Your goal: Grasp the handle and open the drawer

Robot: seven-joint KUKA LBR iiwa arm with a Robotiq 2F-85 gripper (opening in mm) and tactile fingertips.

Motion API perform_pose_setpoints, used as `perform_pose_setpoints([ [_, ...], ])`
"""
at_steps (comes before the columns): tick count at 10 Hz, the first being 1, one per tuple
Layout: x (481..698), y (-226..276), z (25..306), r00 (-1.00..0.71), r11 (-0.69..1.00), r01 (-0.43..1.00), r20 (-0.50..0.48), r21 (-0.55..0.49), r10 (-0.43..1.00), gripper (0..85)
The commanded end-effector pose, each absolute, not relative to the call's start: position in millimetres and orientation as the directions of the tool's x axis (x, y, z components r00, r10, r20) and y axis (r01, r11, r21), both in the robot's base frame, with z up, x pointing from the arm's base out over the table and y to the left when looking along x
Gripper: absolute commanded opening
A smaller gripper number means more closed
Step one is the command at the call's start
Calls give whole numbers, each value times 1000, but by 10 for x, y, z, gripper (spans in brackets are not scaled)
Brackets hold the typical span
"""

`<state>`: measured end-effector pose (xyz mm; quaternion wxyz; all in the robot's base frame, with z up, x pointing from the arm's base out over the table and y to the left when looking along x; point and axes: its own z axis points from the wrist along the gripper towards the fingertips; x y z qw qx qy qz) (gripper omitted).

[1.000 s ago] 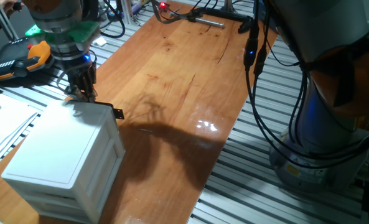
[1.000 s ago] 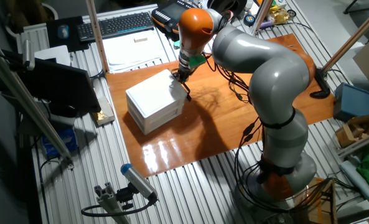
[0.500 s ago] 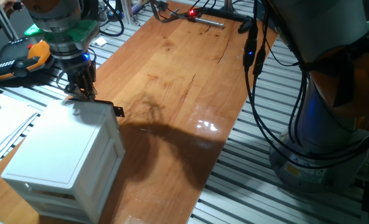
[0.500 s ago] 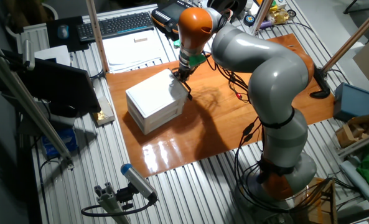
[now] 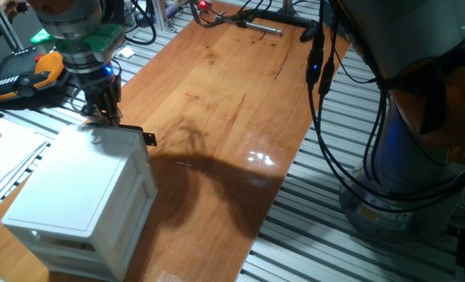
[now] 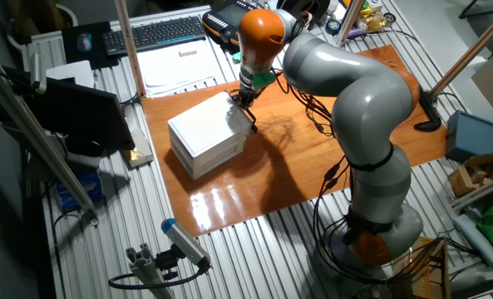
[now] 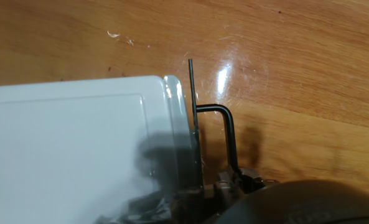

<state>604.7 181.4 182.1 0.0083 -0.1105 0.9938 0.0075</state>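
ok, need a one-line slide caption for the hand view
Looking down the hand at the white cabinet's top edge, the thin black handle jutting from the drawer front over the wooden table.

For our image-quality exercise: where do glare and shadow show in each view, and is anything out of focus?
One fixed view: white glare patches on the table, with the arm's dark shadow beside the cabinet. The other fixed view: glare streaks near the table's front edge. Hand view: bright glare beside the handle; the gripper is blurred.

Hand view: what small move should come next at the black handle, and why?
Probably pull on the thin black bent metal handle: its bar runs right into the fingers, and the white plastic drawer looks unopened.
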Motion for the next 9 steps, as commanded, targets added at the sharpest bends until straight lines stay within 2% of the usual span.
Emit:
perform_pose_setpoints([
  [1,6054,1807,1820,-975,976,-220,-19,12,-219,7],
  [9,6105,1734,1837,-976,976,-218,-23,-4,-218,7],
])
